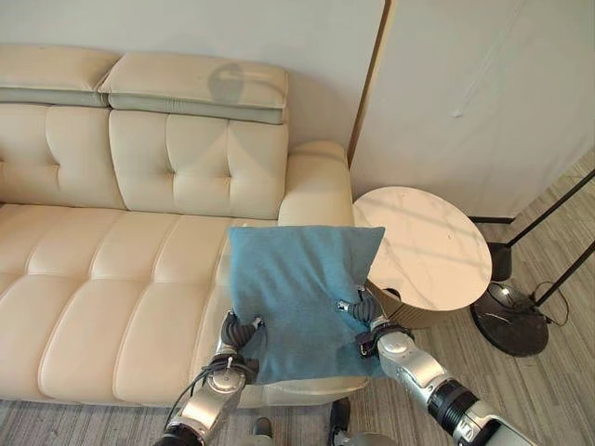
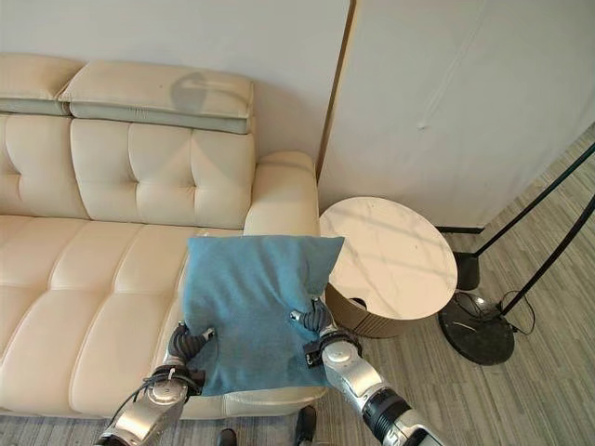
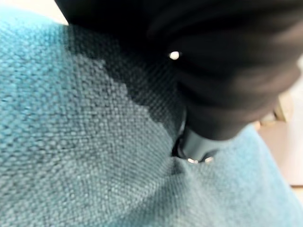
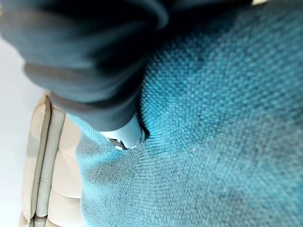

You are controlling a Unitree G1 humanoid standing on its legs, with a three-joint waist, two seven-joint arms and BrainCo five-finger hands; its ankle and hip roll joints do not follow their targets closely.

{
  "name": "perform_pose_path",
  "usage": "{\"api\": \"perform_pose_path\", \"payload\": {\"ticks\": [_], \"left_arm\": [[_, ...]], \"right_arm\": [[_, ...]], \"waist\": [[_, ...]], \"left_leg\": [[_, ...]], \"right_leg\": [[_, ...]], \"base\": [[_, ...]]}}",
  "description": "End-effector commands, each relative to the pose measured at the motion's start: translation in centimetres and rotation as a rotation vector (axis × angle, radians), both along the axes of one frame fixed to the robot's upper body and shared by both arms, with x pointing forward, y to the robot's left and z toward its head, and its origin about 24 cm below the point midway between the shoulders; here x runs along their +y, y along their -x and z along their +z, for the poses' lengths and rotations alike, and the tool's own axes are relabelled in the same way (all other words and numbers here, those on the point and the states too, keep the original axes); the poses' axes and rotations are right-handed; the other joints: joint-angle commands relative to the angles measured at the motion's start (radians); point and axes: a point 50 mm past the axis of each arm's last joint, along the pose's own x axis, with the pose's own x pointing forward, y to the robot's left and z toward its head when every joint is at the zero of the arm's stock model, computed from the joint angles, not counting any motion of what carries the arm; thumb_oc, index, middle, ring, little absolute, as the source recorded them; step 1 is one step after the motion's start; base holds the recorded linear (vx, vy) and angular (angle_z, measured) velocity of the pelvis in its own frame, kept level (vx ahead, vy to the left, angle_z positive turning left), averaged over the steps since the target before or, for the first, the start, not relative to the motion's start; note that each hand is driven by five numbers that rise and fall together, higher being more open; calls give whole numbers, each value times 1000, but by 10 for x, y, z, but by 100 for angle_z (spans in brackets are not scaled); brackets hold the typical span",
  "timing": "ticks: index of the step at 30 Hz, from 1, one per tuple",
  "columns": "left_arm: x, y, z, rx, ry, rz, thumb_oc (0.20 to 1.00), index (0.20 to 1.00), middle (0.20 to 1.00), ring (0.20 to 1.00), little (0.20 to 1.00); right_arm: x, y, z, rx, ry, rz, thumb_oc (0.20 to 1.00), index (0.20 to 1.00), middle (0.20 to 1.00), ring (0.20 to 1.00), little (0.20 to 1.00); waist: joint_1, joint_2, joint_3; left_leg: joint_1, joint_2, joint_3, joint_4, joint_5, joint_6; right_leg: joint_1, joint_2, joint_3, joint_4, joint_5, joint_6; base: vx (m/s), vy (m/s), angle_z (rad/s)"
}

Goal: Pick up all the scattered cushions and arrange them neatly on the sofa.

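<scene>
We're mid-carry here: we've got one blue cushion (image 1: 297, 297) held up over the front edge of the sofa (image 1: 121, 279), near its armrest end, not set down yet. No other cushions in view on the sofa, so most of the job looks left. Left hand (image 1: 238, 332) and right hand (image 1: 364, 309) each pinch a lower side of the cushion, fingers dug into the fabric

Plain teal-blue woven cushion (image 1: 296, 288), cream tufted sofa (image 1: 121, 251), white marbled round side table (image 1: 428, 246), grey wood-grain floor (image 1: 548, 372)
</scene>
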Motion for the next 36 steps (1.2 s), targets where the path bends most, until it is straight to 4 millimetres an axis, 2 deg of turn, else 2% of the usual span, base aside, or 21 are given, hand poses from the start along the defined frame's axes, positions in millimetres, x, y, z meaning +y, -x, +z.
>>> {"api": "perform_pose_path", "payload": {"ticks": [1, 5, 6, 9, 10, 12, 16, 17, 18, 19, 20, 21, 24, 26, 27, 29, 30, 32, 33, 35, 36], "left_arm": [[-71, -45, 76, -418, 96, -235, 200, 200, 200, 200, 200], [-64, -47, 82, -459, 41, -235, 200, 200, 200, 200, 200], [-63, -46, 82, -459, 39, -232, 200, 200, 200, 200, 200], [-62, -46, 82, -458, 38, -240, 200, 200, 200, 200, 200], [-62, -46, 83, -465, 22, -249, 200, 200, 200, 200, 200], [-62, -47, 86, -473, 29, -249, 200, 200, 200, 200, 200], [-61, -48, 86, -467, 33, -244, 200, 200, 200, 200, 200], [-59, -47, 85, -457, 48, -241, 200, 200, 200, 200, 200], [-59, -47, 85, -452, 51, -243, 200, 200, 200, 200, 200], [-61, -47, 87, -454, 60, -248, 200, 200, 200, 200, 200], [-64, -47, 93, -473, 73, -269, 200, 200, 200, 200, 200], [-64, -47, 93, -473, 74, -269, 200, 200, 200, 200, 200], [-68, -46, 99, -498, 99, -300, 200, 200, 200, 200, 200], [-67, -45, 106, -531, 104, -305, 200, 200, 200, 200, 200], [-66, -43, 110, -551, 103, -306, 200, 200, 200, 200, 200], [-63, -41, 115, -582, 106, -298, 200, 200, 200, 200, 200], [-63, -41, 115, -582, 106, -298, 200, 200, 200, 200, 200], [-62, -41, 116, -595, 98, -286, 200, 200, 200, 200, 200], [-63, -40, 112, -579, 106, -282, 200, 200, 200, 200, 200], [-65, -39, 106, -547, 117, -286, 200, 200, 200, 200, 200], [-66, -36, 97, -500, 128, -294, 200, 200, 200, 200, 200]], "right_arm": [[89, 6, 59, -188, -307, 249, 200, 200, 200, 200, 200], [91, 4, 63, -207, -329, 240, 200, 200, 200, 200, 200], [90, 7, 62, -211, -320, 248, 200, 200, 200, 200, 200], [90, 7, 61, -209, -314, 256, 200, 200, 200, 200, 200], [89, 6, 62, -215, -311, 259, 200, 200, 200, 200, 200], [85, 2, 65, -226, -304, 250, 200, 200, 200, 200, 200], [83, 0, 67, -237, -300, 251, 200, 200, 200, 200, 200], [82, -3, 72, -253, -305, 250, 200, 200, 200, 200, 200], [81, -5, 75, -260, -318, 246, 200, 200, 200, 200, 200], [79, -6, 78, -270, -323, 241, 200, 200, 200, 200, 200], [77, -8, 88, -305, -353, 245, 200, 200, 200, 200, 200], [77, -8, 87, -304, -353, 245, 200, 200, 200, 200, 200], [76, -6, 93, -317, -385, 257, 200, 200, 200, 200, 200], [75, -5, 99, -346, -394, 272, 200, 200, 200, 200, 200], [76, -4, 102, -357, -406, 287, 200, 200, 200, 200, 200], [78, -2, 107, -370, -433, 299, 200, 200, 200, 200, 200], [78, -2, 107, -370, -433, 299, 200, 200, 200, 200, 200], [81, 1, 105, -356, -443, 315, 200, 200, 200, 200, 200], [82, 2, 102, -339, -445, 311, 200, 200, 200, 200, 200], [76, 0, 97, -325, -426, 285, 200, 200, 200, 200, 200], [65, -3, 91, -312, -393, 243, 200, 200, 200, 200, 200]], "waist": [[10, 2, 27], [9, 2, 46], [5, 9, 39], [6, 13, 26], [8, 16, 16], [16, 5, -5], [28, -16, -18], [31, -19, -15], [34, -17, -9], [31, -10, 2], [32, 10, 36], [31, 8, 35], [30, 21, 68], [30, 18, 77], [32, 14, 77], [29, 4, 72], [26, 4, 69], [26, -5, 68], [26, 0, 63], [9, 10, 49], [-14, 26, 32]], "left_leg": [[-45, -36, 54, -7, -60, 31], [-54, -15, 87, -7, -49, 25], [-64, -5, 90, -7, -48, 23], [-81, 3, 85, -7, -39, 20], [-91, 7, 77, -7, -28, 20], [-104, -4, 57, -7, -15, 17], [-137, -13, 42, -7, 20, 8], [-165, -6, 22, -7, 59, -16], [-176, -4, 9, -7, 79, -31], [-193, -1, -11, -7, 102, -48], [-233, 6, -43, -7, 148, -75], [-232, 4, -44, -7, 145, -76], [-255, 2, -66, -7, 153, -89], [-230, 8, -44, -7, 159, -78], [-211, 16, -21, 13, 149, -70], [-210, 27, -6, 95, 91, -56], [-217, 27, -9, 100, 91, -55], [-204, 38, -11, 180, 23, -44], [-157, 70, 6, 170, -9, -53], [-111, 122, 85, 103, 24, -71], [-69, 166, 202, -7, 65, -99]], "right_leg": [[47, -49, -11, -5, -101, 132], [48, -41, -43, 10, -87, 126], [73, -39, -52, 38, -130, 106], [97, -27, -48, 97, -192, 89], [116, -8, -25, 154, -242, 78], [158, 19, 7, 212, -282, 68], [221, 48, 34, 112, -314, 45], [234, 80, 36, 62, -338, 17], [235, 94, 36, 46, -343, 6], [229, 107, 22, 40, -344, -4], [216, 126, -29, 31, -337, -15], [218, 125, -30, 30, -340, -14], [209, 122, -107, 18, -326, -18], [202, 107, -145, -4, -302, -14], [194, 95, -162, -5, -296, -12], [175, 70, -186, -5, -290, -12], [171, 70, -189, -5, -290, -12], [159, 49, -204, -5, -286, -15], [167, 44, -227, -5, -299, -14], [162, 34, -284, -5, -302, -11], [148, 15, -361, -5, -289, 2]], "base": [[-99, 18, -49], [-103, -9, -59], [-80, -7, -1], [-104, -42, 7], [-121, -105, -2], [-137, -205, 7], [-170, -198, 35], [-259, -252, 20], [-370, -337, 24], [-484, -320, 36], [-388, -246, 21], [-363, -203, 82], [-261, -96, 107], [-246, -41, 129], [-205, -9, 124], [-159, 15, 30], [-107, 28, 13], [-89, 52, 42], [-46, 105, 72], [-28, 214, 115], [-36, 249, 128]]}}
